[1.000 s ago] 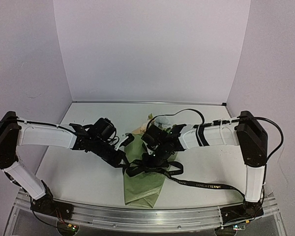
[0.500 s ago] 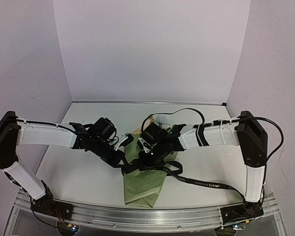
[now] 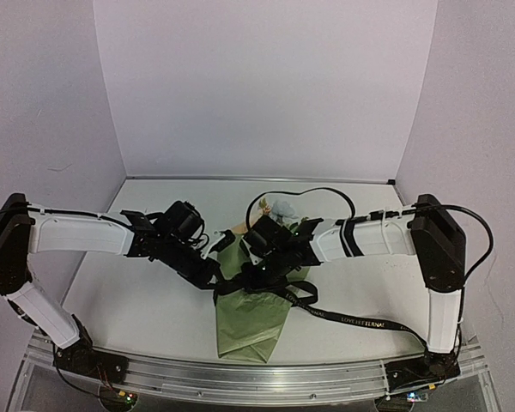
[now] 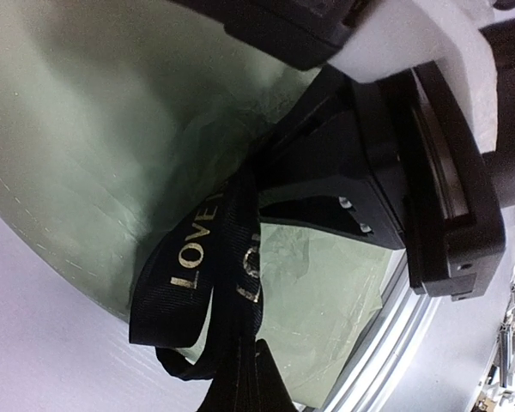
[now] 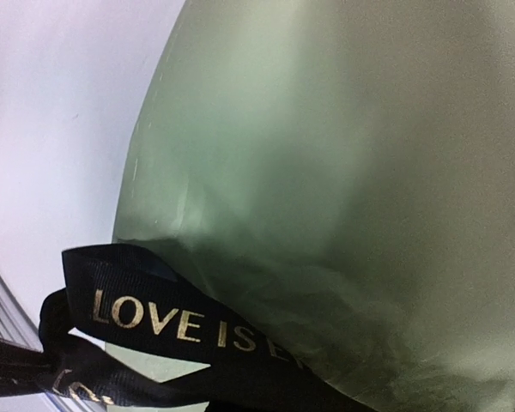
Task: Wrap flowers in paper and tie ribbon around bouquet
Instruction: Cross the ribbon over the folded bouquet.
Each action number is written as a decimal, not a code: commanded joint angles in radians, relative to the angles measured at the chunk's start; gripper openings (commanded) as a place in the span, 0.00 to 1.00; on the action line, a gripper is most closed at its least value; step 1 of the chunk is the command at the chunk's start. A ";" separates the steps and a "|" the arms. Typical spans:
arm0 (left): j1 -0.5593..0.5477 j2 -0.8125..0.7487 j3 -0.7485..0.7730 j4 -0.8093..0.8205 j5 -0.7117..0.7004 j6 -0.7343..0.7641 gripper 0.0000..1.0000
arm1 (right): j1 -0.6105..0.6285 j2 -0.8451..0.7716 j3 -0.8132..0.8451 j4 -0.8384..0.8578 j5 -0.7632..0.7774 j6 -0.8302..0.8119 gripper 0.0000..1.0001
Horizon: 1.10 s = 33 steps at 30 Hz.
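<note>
- Left tool [image 3: 213, 276] and right tool [image 3: 259, 268] are both clenched. Each appears to pinch the black ribbon [image 3: 360, 322] over the middle of the bouquet [image 3: 251, 326], which lies on the worktop [image 3: 137, 300] between the arms.
- Compared with a second ago, the wide ribbon loops have drawn in to a tighter band across the green paper [image 5: 369, 172], and the flowers [image 3: 279, 208] show more. The tie seems to be cinching.
- Wrist views show gold lettering and small slack loops against the paper; only the overhead view shows the loose tail trailing right.
</note>
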 commanded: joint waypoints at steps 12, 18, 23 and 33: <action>-0.003 0.107 0.063 0.009 -0.018 -0.025 0.10 | 0.018 -0.072 -0.103 0.074 -0.051 -0.033 0.25; -0.003 0.128 0.081 0.016 -0.016 -0.030 0.26 | 0.018 -0.171 -0.167 0.077 -0.074 -0.050 0.47; -0.003 0.127 0.086 0.018 0.014 -0.026 0.34 | 0.018 -0.232 -0.182 0.073 -0.079 -0.057 0.56; -0.003 0.038 0.069 -0.001 -0.017 -0.026 0.44 | 0.017 -0.309 -0.215 0.030 -0.049 -0.099 0.62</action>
